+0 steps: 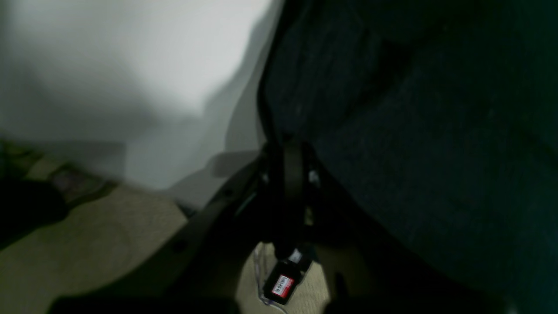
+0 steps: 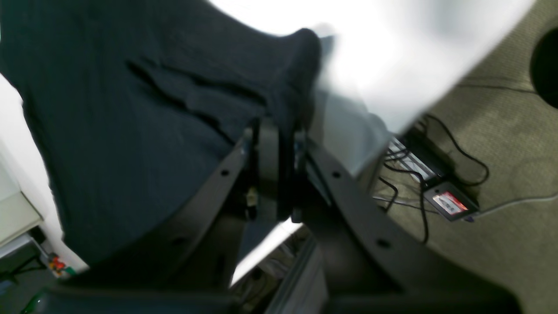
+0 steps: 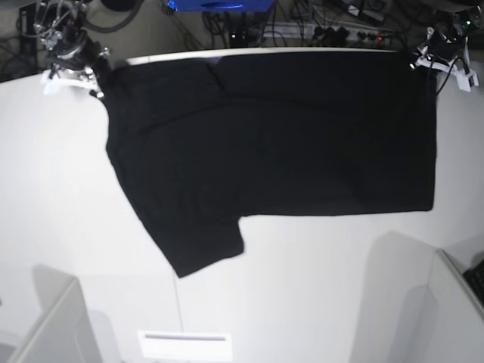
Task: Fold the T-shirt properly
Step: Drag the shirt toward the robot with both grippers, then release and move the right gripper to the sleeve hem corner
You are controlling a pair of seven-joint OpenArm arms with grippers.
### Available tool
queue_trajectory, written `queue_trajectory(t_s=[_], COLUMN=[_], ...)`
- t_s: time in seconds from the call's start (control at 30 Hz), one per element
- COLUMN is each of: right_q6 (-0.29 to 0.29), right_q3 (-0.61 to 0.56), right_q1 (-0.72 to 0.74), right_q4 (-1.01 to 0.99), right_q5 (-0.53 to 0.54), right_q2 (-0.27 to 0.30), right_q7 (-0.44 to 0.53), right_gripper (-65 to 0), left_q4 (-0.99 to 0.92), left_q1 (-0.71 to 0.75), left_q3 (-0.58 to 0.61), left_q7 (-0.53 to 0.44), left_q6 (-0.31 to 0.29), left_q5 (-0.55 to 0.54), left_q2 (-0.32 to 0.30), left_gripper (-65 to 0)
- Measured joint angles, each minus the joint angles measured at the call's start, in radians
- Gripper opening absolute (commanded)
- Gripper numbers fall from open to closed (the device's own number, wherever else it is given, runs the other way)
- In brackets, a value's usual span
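The base view alone shows the whole layout: the T-shirt (image 3: 272,136), plain black side up, lies spread across the upper half of the white surface (image 3: 318,287), its length running left to right, one short sleeve reaching down toward lower left of centre. The far edge of the cloth meets the far edge of the surface.

The right tool (image 3: 97,76) sits at the upper left corner of the cloth in that view; the left tool (image 3: 420,59) sits at the upper right corner. Both are too small there to read.

The left wrist view shows the left tool (image 1: 290,146) with its jaws together on the dark hem of the T-shirt (image 1: 436,131), the cloth filling the right of the frame and the surface (image 1: 130,65) the upper left. Carpeted floor shows at lower left.

The right wrist view shows the right tool (image 2: 279,131) at a bunched corner of the T-shirt (image 2: 130,131). The cloth rises between and above the jaws, which stand close. Whether they still clamp it I cannot tell, as blur hides the contact. Cables and a small labelled box (image 2: 449,201) lie on the floor at right.
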Motion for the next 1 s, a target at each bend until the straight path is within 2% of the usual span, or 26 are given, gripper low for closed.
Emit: queue_trajectory(t_s=[0.03,0.1,0.23,0.3,0.37,0.47,0.57,0.8,0.93,1.0], right_q6=[0.000,0.000,0.000,0.000,0.000,0.000,0.000,0.000,-0.008,-0.008], right_q3=[0.000,0.000,-0.010,-0.009,-0.007,-0.006,-0.003,-0.020,-0.131,-0.200], right_q1=[0.000,-0.003,-0.003,-0.003,-0.003,0.008,0.049,0.200,0.295,0.315], right_q4=[0.000,0.000,0.000,0.000,0.000,0.000,0.000,0.001,0.001,0.001], right_q5=[0.005,-0.003,0.001,0.000,0.001,0.001,0.002,0.001,-0.006,0.005], right_q2=[0.000,0.000,0.048,0.066,0.076,0.094,0.120,0.153,0.154,0.150], right_q7=[0.000,-0.003,-0.010,0.000,-0.033,-0.098,-0.085,-0.101,-0.092,-0.094], right_gripper=[-51.3,-48.6,-48.2,-48.2,-48.2,-48.0,-48.0,-49.1,-49.2,-49.2], left_q4=[0.000,-0.001,-0.001,0.002,0.003,0.003,0.003,0.005,0.095,0.148], left_q1=[0.002,0.002,0.001,0.000,-0.004,-0.004,-0.004,-0.054,-0.069,-0.063], left_q3=[-0.014,-0.033,-0.038,-0.037,-0.035,-0.037,-0.039,-0.216,-0.293,-0.307], left_q7=[0.000,-0.001,-0.001,-0.001,-0.001,0.000,-0.001,-0.003,0.005,-0.003], left_q6=[0.000,0.008,0.008,0.008,0.008,0.008,0.008,0.011,0.010,-0.021], left_q5=[0.003,0.006,0.006,0.006,0.006,0.005,0.006,0.009,0.006,0.006], left_q2=[-0.001,-0.004,-0.005,-0.005,-0.003,-0.004,-0.004,-0.002,0.001,0.002], left_gripper=[-55.0,-45.4,-28.8,-22.2,-17.6,-16.1,-16.1,-16.3,-16.6,-18.1])
